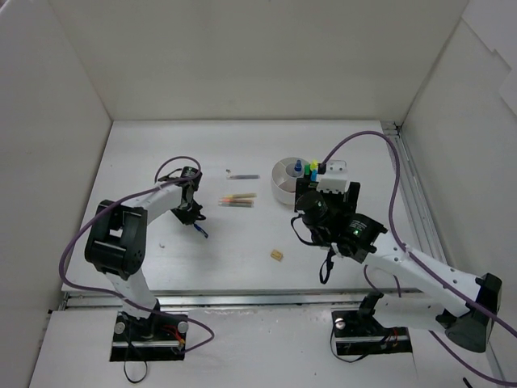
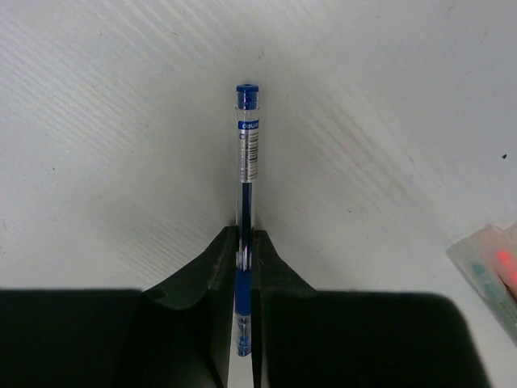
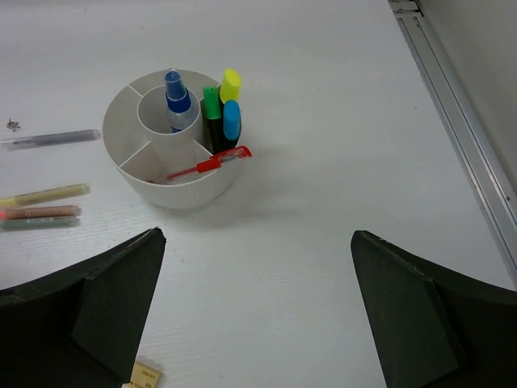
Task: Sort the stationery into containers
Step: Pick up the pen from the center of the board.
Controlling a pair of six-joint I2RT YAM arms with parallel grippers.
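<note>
Left wrist view: the blue pen (image 2: pixel 247 153) is clamped between the left fingers (image 2: pixel 214 271), which are clenched on its rear part. Its long axis runs straight out between them, blue cap end farthest from the wrist, so most of the barrel projects ahead of the grip. The pen appears to lie flat on the table (image 2: pixel 97 162); whether it has been lifted cannot be told.

Top view: the pen (image 1: pixel 201 232) is seen well apart from the organizer (image 1: pixel 283 187), to its left, with the pastel pencils (image 1: pixel 237 200) between them. A beige eraser (image 1: pixel 277 255) lies nearer the arm bases than the organizer.

Right wrist view: the right fingers (image 3: pixel 105 307) are spread wide and grasp nothing. They are held just short of the organizer (image 3: pixel 194 194), so the right arm is the nearer one.

Judgement: a carry rightward to the organizer is called for, with the pen tipped from flat to upright above a compartment.
</note>
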